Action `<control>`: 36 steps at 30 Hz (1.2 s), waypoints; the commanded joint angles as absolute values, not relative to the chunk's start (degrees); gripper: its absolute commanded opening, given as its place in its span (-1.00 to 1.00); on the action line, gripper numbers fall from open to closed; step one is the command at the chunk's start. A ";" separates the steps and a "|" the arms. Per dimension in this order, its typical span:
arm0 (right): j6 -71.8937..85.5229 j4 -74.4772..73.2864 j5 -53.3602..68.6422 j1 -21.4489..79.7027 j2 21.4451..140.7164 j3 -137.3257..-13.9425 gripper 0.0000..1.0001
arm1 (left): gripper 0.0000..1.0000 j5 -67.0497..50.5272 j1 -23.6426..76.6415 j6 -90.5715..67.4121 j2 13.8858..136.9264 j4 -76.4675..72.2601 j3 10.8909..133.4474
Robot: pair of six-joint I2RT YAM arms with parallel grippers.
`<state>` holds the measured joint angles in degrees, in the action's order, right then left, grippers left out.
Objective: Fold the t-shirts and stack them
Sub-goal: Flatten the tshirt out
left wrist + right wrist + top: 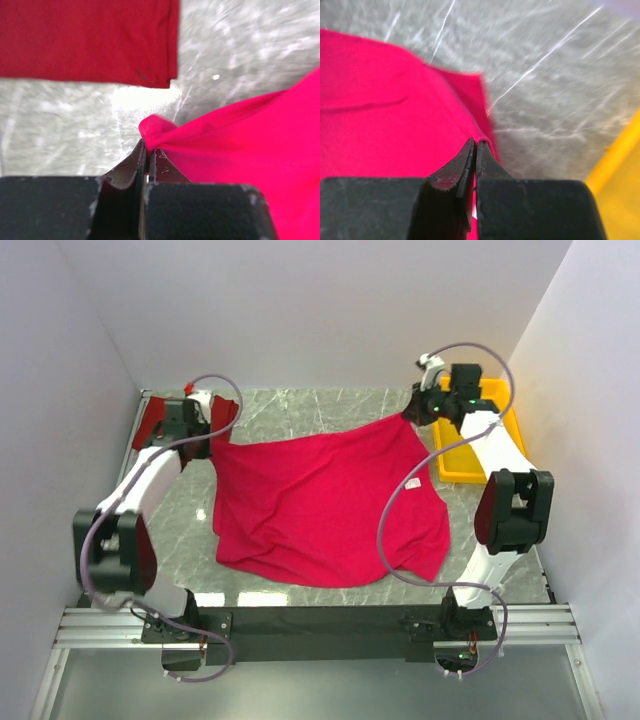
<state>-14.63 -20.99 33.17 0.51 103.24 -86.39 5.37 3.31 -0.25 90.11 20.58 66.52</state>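
Note:
The bright crimson-pink t-shirt (320,505) lies spread across the middle of the marble table, its small white tag (411,483) towards the right. My left gripper (212,445) is shut on its far left corner; in the left wrist view the cloth (250,150) bunches at the closed tips of that gripper (146,147). My right gripper (410,417) is shut on the far right corner, and the shirt's edge (385,110) is pinched between its tips (475,145). The darker brick-red t-shirt (155,425) lies at the back left, partly behind the left arm, flat beyond the left fingers (90,40).
A yellow plastic tray (460,465) stands at the back right, partly under the right arm, with its edge (620,175) close to the right gripper. White walls enclose the table on three sides. Bare marble (300,405) shows behind the pink shirt.

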 commanded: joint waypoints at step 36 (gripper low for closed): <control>22.75 15.45 54.85 -28.12 71.28 -116.01 -1.00 | -0.99 -20.14 -4.92 41.31 43.16 6.00 79.45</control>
